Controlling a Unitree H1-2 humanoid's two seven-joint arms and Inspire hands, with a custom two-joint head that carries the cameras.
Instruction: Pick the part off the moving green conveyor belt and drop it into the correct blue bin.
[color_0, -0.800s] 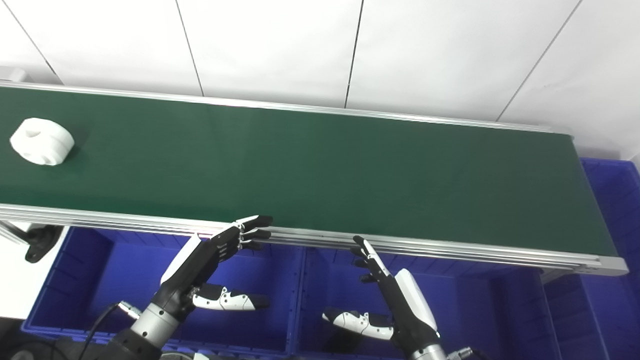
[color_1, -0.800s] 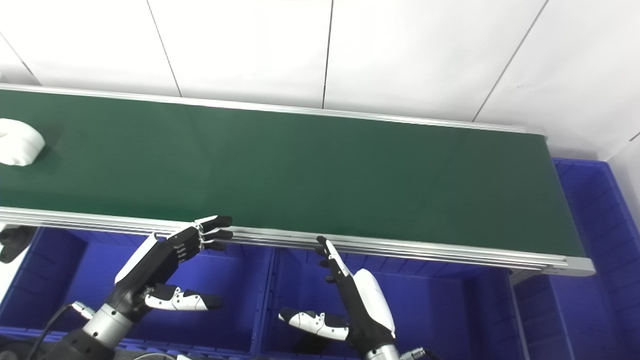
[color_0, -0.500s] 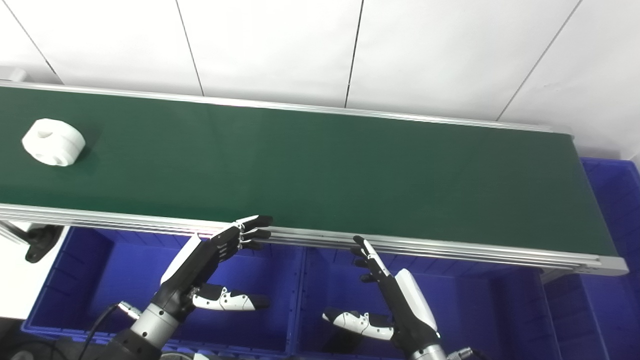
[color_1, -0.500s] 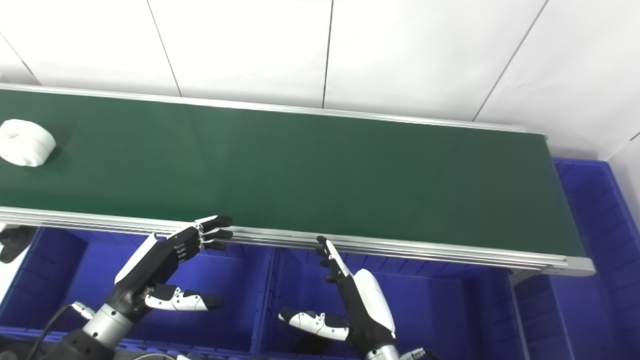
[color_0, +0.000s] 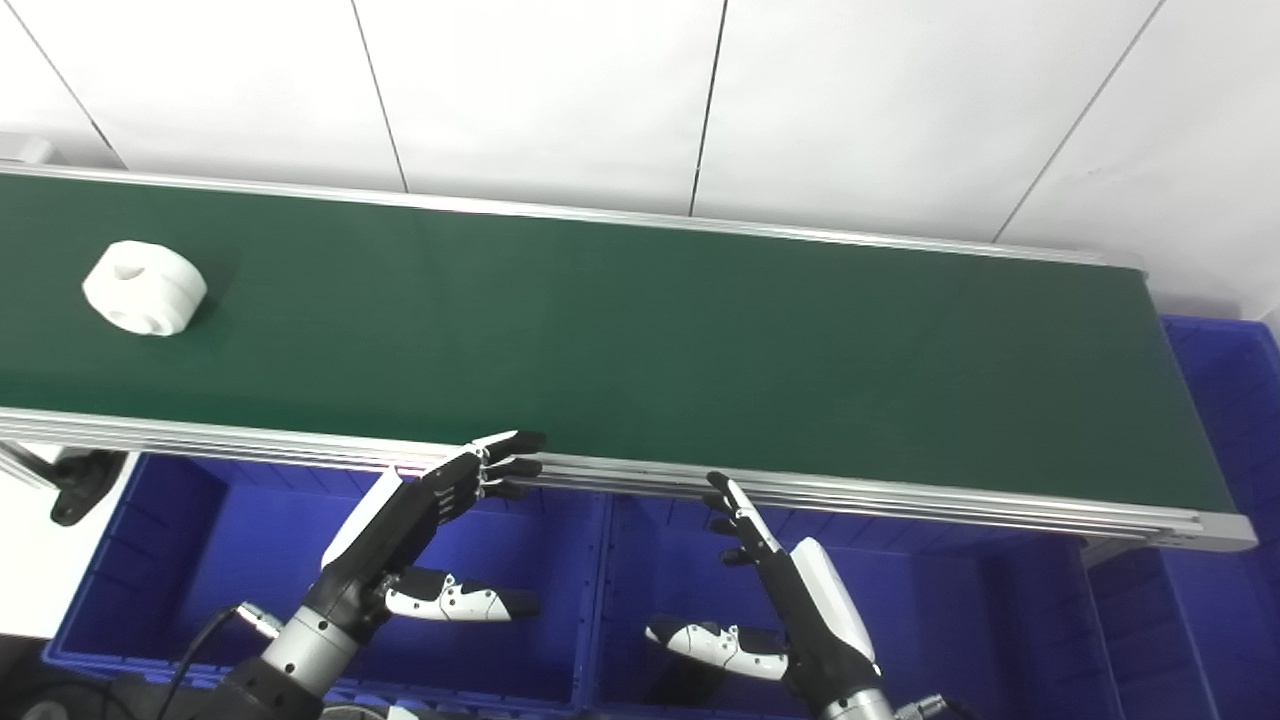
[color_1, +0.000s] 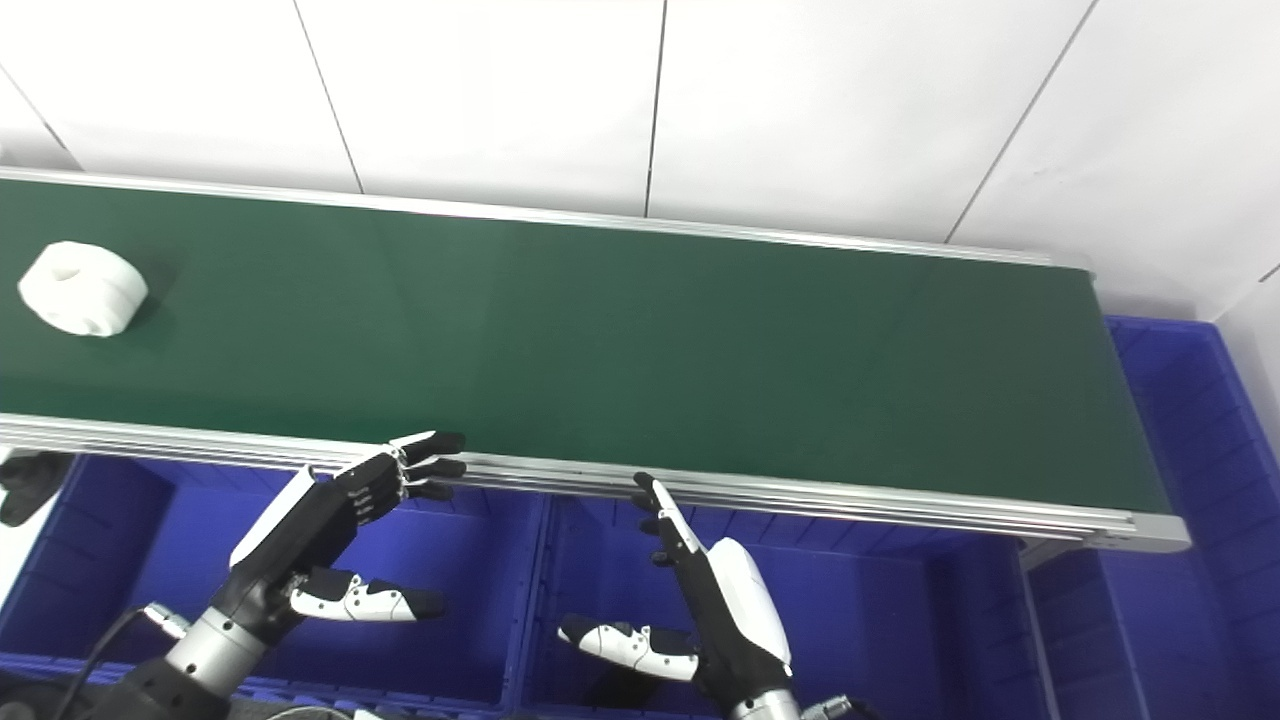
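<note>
A white round part (color_0: 145, 288) with a hollow in its top lies on the green conveyor belt (color_0: 640, 340) at the far left. My left hand (color_0: 405, 525) is open and empty, held below the belt's near rail over a blue bin (color_0: 250, 560). My right hand (color_0: 785, 600) is open and empty too, fingers pointing up, over the neighbouring blue bin (color_0: 900, 610). Both hands are far to the right of the part and lower than the belt.
The belt's aluminium near rail (color_0: 800, 492) runs across just above my fingertips. Another blue bin (color_0: 1235, 400) stands past the belt's right end. A white panelled wall is behind. A black fitting (color_0: 80, 480) hangs under the belt at the left.
The white part has ridden the belt to the right. Neither hand has moved.
</note>
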